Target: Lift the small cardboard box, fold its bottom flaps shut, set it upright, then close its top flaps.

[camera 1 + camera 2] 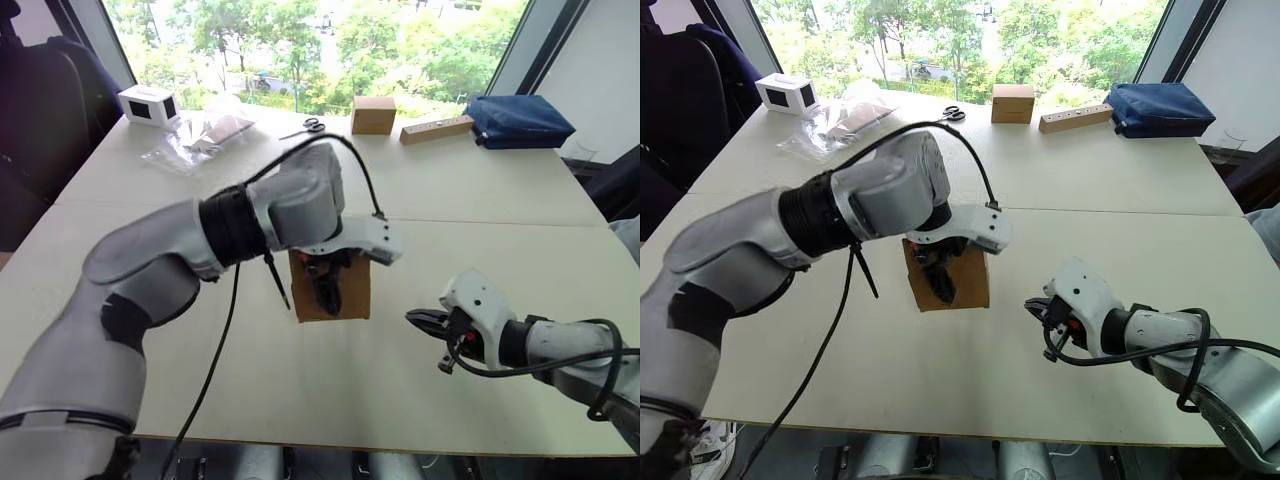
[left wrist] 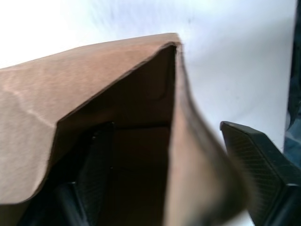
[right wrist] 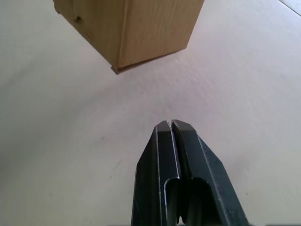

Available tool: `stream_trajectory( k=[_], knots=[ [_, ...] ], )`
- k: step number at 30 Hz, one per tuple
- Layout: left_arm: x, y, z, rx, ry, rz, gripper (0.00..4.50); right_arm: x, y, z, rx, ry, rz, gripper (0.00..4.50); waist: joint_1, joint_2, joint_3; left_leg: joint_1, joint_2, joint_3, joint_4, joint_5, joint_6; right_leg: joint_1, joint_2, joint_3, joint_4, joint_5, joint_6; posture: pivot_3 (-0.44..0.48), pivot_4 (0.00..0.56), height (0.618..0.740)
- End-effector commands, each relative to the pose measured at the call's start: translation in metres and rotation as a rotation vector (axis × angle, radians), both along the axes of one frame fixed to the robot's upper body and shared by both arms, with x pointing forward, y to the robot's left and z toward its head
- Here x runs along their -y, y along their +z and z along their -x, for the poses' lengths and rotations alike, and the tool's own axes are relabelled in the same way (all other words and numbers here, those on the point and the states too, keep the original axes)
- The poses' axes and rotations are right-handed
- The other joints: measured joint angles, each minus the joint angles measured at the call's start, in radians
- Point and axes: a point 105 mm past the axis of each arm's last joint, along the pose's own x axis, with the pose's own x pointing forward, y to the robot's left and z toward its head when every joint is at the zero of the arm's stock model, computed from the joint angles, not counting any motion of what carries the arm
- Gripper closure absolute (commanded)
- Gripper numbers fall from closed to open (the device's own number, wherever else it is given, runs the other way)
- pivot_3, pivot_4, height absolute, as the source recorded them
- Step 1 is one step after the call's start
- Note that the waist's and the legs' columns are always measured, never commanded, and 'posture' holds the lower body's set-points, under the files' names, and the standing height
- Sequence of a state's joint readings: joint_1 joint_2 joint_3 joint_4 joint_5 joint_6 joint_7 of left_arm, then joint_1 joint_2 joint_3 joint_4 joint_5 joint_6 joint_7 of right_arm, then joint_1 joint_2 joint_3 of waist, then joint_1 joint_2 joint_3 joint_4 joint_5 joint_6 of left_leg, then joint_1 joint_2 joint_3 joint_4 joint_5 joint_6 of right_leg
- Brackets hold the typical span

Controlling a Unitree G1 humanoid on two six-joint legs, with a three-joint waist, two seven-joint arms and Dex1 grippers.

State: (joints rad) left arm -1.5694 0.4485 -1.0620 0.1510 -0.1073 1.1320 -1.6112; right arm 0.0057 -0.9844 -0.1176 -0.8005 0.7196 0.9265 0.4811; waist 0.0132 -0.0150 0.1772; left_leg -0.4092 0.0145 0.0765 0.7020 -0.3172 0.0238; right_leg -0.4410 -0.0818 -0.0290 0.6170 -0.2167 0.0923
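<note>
The small cardboard box (image 1: 352, 296), plain brown, is at the middle of the table, low over its surface; I cannot tell if it touches. My left gripper (image 1: 325, 288) reaches down into its open end and is open around one wall. In the left wrist view one finger (image 2: 96, 174) is inside the box (image 2: 70, 103) and the other finger (image 2: 254, 160) is outside that wall. A flap with an angled edge stands open beside it. My right gripper (image 1: 418, 320) is shut and empty, just above the table, to the right of the box (image 3: 141, 28) and pointing at it.
Along the far edge of the table (image 1: 500, 250) lie a white box with dark windows (image 1: 150, 105), clear plastic bags (image 1: 200, 135), scissors (image 1: 312, 126), a cube-like tan box (image 1: 373, 115), a wooden strip (image 1: 437, 129) and a blue bag (image 1: 520, 120).
</note>
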Motion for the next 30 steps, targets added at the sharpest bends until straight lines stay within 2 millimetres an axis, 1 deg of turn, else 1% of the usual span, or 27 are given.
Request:
stream_trajectory(
  k=[1, 3, 8, 10, 12, 15, 17, 20, 23, 25, 26, 27, 28, 29, 30],
  knots=[
    [0.002, 0.024, 0.002, -0.009, 0.038, 0.071, 0.84, 0.001, 0.004, -0.003, 0.029, 0.022, -0.008, 4.50, 0.000, 0.000, 0.000, 0.000, 0.000, 0.000, 0.000, 0.000, 0.000, 0.000, 0.000, 0.000, 0.000, 0.000, 0.000, 0.000, 0.150, 0.740],
    [0.000, 0.024, 0.005, -0.020, 0.037, 0.072, 0.84, 0.001, 0.005, -0.006, 0.034, 0.034, -0.014, 4.50, -0.002, 0.000, 0.000, 0.000, 0.000, 0.000, 0.000, 0.000, 0.000, 0.000, 0.000, 0.000, 0.000, 0.000, 0.000, 0.000, 0.150, 0.740],
    [-0.012, -0.001, 0.003, 0.011, 0.026, 0.016, 0.84, -0.004, 0.013, -0.017, 0.075, 0.060, -0.037, 4.50, -0.001, 0.001, 0.000, 0.001, 0.000, 0.000, 0.000, 0.000, 0.000, 0.000, 0.000, 0.000, 0.001, 0.000, 0.000, 0.000, 0.150, 0.740],
    [-0.011, -0.001, 0.001, 0.033, 0.018, 0.019, 0.84, -0.006, 0.014, -0.018, 0.079, 0.065, -0.035, 4.50, 0.001, 0.001, 0.000, 0.001, 0.000, 0.000, 0.000, 0.000, 0.000, 0.000, 0.000, 0.000, 0.002, 0.000, 0.001, 0.000, 0.150, 0.740],
    [-0.007, 0.004, -0.001, 0.034, 0.022, 0.039, 0.84, -0.007, 0.015, -0.017, 0.079, 0.067, -0.036, 4.50, 0.003, 0.000, 0.000, 0.000, 0.000, 0.000, 0.000, 0.000, 0.000, 0.000, 0.000, 0.000, 0.002, 0.001, 0.002, 0.000, 0.150, 0.740],
    [0.000, 0.018, -0.003, 0.016, 0.054, 0.102, 0.84, -0.006, 0.015, -0.016, 0.081, 0.060, -0.042, 4.50, 0.001, 0.000, 0.000, 0.000, -0.001, 0.000, 0.000, 0.000, 0.000, 0.000, -0.001, 0.000, 0.001, 0.001, 0.003, 0.000, 0.150, 0.740],
    [0.002, 0.023, -0.003, 0.002, 0.060, 0.130, 0.84, -0.005, 0.015, -0.015, 0.080, 0.059, -0.044, 4.50, 0.000, 0.000, 0.000, 0.000, -0.001, 0.001, 0.000, 0.000, 0.000, 0.000, -0.001, 0.000, 0.001, 0.001, 0.003, 0.000, 0.150, 0.740],
    [0.000, 0.040, 0.005, -0.088, 0.058, 0.227, 0.84, -0.004, 0.014, -0.017, 0.085, 0.057, -0.044, 4.50, -0.003, 0.000, 0.000, 0.000, 0.000, 0.000, 0.000, 0.000, 0.000, 0.000, 0.000, 0.000, 0.001, 0.001, 0.003, 0.000, 0.150, 0.740],
    [-0.006, 0.060, 0.010, -0.150, 0.050, 0.367, 0.84, -0.001, 0.016, -0.022, 0.094, 0.061, -0.042, 4.50, -0.004, 0.001, 0.000, 0.000, 0.000, 0.000, 0.000, 0.000, 0.000, -0.001, 0.000, 0.000, 0.002, 0.001, 0.003, 0.000, 0.150, 0.740],
    [-0.007, 0.077, 0.010, -0.173, 0.032, 0.505, 0.84, 0.001, 0.018, -0.024, 0.097, 0.063, -0.044, 4.50, -0.003, 0.001, 0.000, 0.001, 0.000, 0.000, 0.000, 0.000, 0.000, -0.001, 0.000, 0.000, 0.003, 0.001, 0.003, 0.000, 0.150, 0.740],
    [-0.007, 0.085, 0.008, -0.169, 0.037, 0.581, 0.84, 0.003, 0.020, -0.025, 0.103, 0.063, -0.049, 4.50, -0.002, 0.001, 0.000, 0.001, 0.000, 0.000, 0.000, 0.000, -0.001, -0.001, 0.000, 0.000, 0.004, 0.001, 0.003, 0.000, 0.150, 0.740],
    [-0.008, 0.099, -0.001, -0.130, 0.048, 0.726, 0.84, 0.006, 0.026, -0.029, 0.111, 0.055, -0.091, 4.50, -0.001, 0.001, 0.000, 0.001, 0.000, 0.000, 0.000, 0.000, -0.001, -0.001, 0.000, 0.000, 0.004, 0.001, 0.003, 0.000, 0.150, 0.740],
    [-0.011, 0.109, -0.008, -0.100, 0.064, 0.823, 0.84, 0.008, 0.029, -0.031, 0.117, 0.050, -0.123, 4.50, 0.000, 0.001, -0.001, 0.001, 0.000, 0.000, 0.001, 0.000, -0.001, -0.001, 0.000, 0.000, 0.004, 0.001, 0.003, 0.000, 0.150, 0.740],
    [-0.017, 0.119, -0.019, -0.030, 0.099, 0.958, 0.84, 0.014, 0.033, -0.035, 0.125, 0.039, -0.153, 4.50, 0.000, 0.001, -0.001, 0.001, 0.000, 0.000, 0.001, 0.000, -0.001, 0.000, 0.000, 0.000, 0.004, 0.001, 0.003, 0.000, 0.150, 0.740],
    [-0.026, 0.125, -0.028, 0.046, 0.130, 1.056, 0.84, 0.018, 0.036, -0.038, 0.123, 0.031, -0.178, 4.50, -0.001, 0.001, -0.001, 0.001, 0.000, 0.000, 0.001, 0.000, -0.001, 0.000, 0.000, 0.000, 0.004, 0.002, 0.003, 0.000, 0.150, 0.740]
  ],
)
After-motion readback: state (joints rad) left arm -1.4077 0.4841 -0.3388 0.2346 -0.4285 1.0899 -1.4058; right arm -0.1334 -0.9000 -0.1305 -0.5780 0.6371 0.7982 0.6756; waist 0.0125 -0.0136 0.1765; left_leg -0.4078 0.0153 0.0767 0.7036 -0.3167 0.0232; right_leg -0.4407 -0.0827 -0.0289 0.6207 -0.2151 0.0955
